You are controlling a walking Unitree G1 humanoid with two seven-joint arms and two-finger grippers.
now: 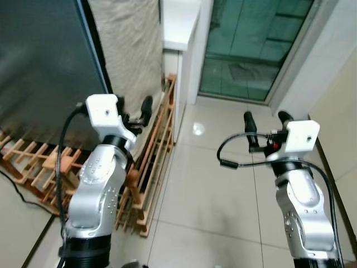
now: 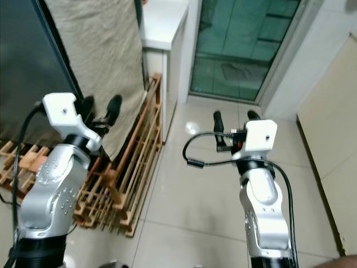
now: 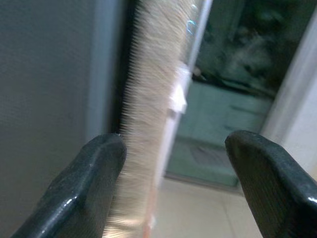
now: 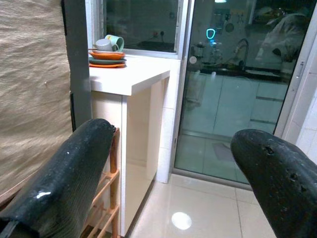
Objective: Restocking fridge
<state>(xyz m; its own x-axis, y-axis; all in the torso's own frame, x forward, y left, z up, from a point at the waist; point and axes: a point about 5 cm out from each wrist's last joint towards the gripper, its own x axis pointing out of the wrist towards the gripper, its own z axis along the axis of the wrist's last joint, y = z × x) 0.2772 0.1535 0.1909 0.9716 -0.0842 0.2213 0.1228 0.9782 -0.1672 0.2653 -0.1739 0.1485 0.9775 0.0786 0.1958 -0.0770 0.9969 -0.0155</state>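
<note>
Grippers: left gripper [image 1: 134, 111] and right gripper [image 1: 268, 120] both spread apart, empty, raised ahead, likely readying for reaching toward the dark fridge [image 1: 39, 67].

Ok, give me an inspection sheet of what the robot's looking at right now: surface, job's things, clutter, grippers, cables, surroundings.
Surface: glossy tiled floor, with a light glare spot.
Job's things: dark fridge on the left, side facing us; no food or stock seen.
Clutter: wooden rack standing on the floor under the fridge; beige cloth hanging behind it; stacked dishes on a white counter.
Grippers: left gripper raised beside the cloth, jaws open, holding nothing; right gripper raised over the floor, jaws open, holding nothing.
Cables: black cable looping by the right wrist; another along the left arm.
Surroundings: glass door ahead; white wall right.
</note>
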